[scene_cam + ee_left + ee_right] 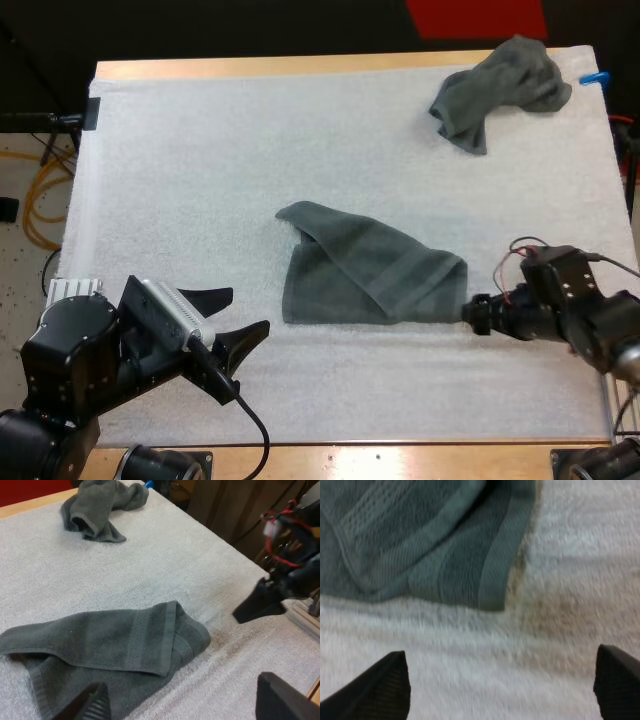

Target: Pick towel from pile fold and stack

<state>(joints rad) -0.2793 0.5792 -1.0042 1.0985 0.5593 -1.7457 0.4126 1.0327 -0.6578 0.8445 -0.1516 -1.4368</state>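
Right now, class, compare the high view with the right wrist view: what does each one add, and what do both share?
High view adds: a crumpled dark grey-green towel at the white mat's far right corner, the open left hand, the wooden table's rim. Right wrist view adds: a faint brownish patch beside the loosely folded dark grey-green towel's hemmed corner. Both: that folded towel, the mat, the open right hand at the towel's corner.
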